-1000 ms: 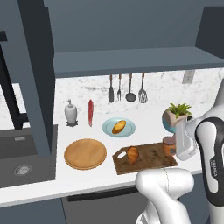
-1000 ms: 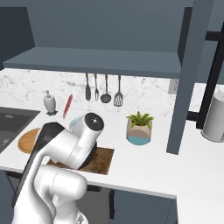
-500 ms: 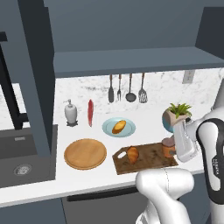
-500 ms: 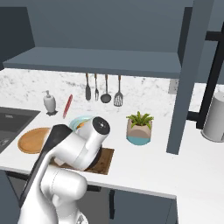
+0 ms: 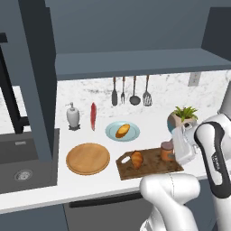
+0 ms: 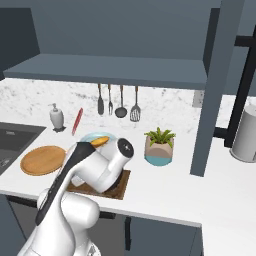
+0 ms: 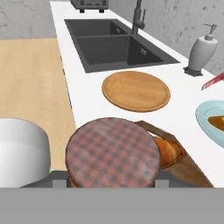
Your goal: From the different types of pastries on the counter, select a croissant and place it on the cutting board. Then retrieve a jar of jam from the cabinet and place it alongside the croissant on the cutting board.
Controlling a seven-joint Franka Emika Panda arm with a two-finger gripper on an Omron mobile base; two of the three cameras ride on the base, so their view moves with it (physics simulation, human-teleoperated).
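White marble counter [image 5: 103,180] under the dark cabinet [image 5: 135,61], rendered kitchen. Gripper [image 5: 173,151] is closed on the jar of jam [image 5: 167,151], holding it low at the right end of the cutting board [image 5: 151,168]; can't tell if the jar's base is touching the wood. Hand view: the jar's checked lid [image 7: 113,151] sits right between the fingertips, no readable label or text anywhere. Croissant [image 5: 136,159] lies on the left part of the board, apart from the jar. Left of the board: round wooden plate [image 5: 88,158]. Farther back: blue plate [image 5: 122,131] with the yellow bun [image 5: 122,130], soap dispenser [image 5: 73,116], potted plant [image 5: 182,118] at right. Versus a second ago: hand and jar have dropped slightly toward the board; grip unchanged, everything else unmoved.
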